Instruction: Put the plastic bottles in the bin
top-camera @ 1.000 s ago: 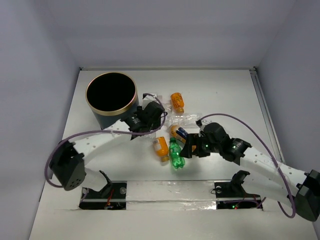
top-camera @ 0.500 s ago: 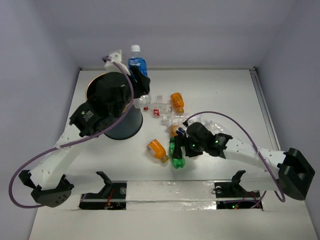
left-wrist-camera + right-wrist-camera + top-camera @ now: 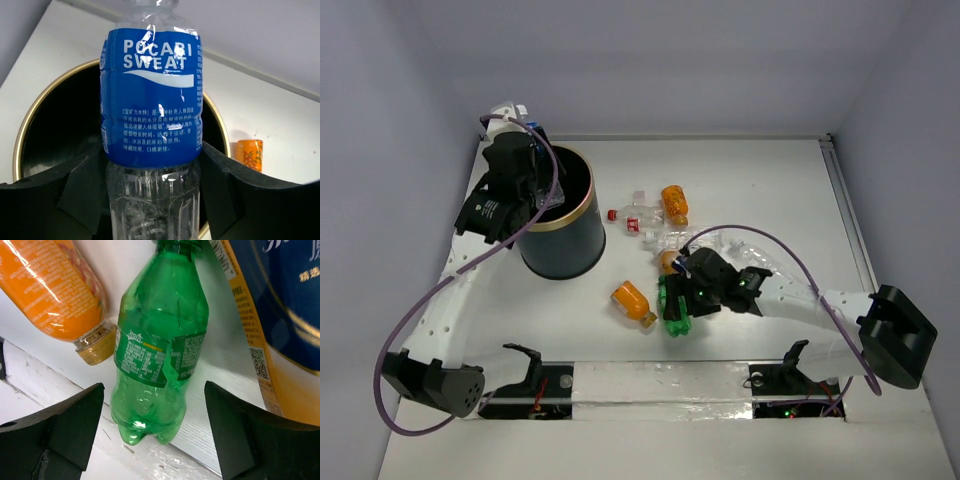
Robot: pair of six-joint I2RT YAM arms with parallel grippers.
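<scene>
My left gripper (image 3: 527, 163) is shut on a clear bottle with a blue Pocari Sweat label (image 3: 152, 107) and holds it over the far left part of the bin's mouth. The bin (image 3: 588, 205) is dark navy with a gold rim (image 3: 22, 135). My right gripper (image 3: 677, 298) is open, its jaws on either side of the green bottle (image 3: 160, 355), which lies on the table (image 3: 676, 320). Beside it lie an orange bottle (image 3: 52, 287) and an orange bottle with a dark blue label (image 3: 282, 305).
Another orange bottle (image 3: 674, 203) lies right of the bin and shows in the left wrist view (image 3: 249, 155). Clear bottles (image 3: 636, 216) lie between it and the right arm, one at the right arm's far side (image 3: 742, 249). The near orange bottle (image 3: 634, 303) lies left of the green one.
My left arm lifted the blue-label bottle higher and carried it from the bin's far right rim to its far left. My right gripper moved left over the green bottle.
</scene>
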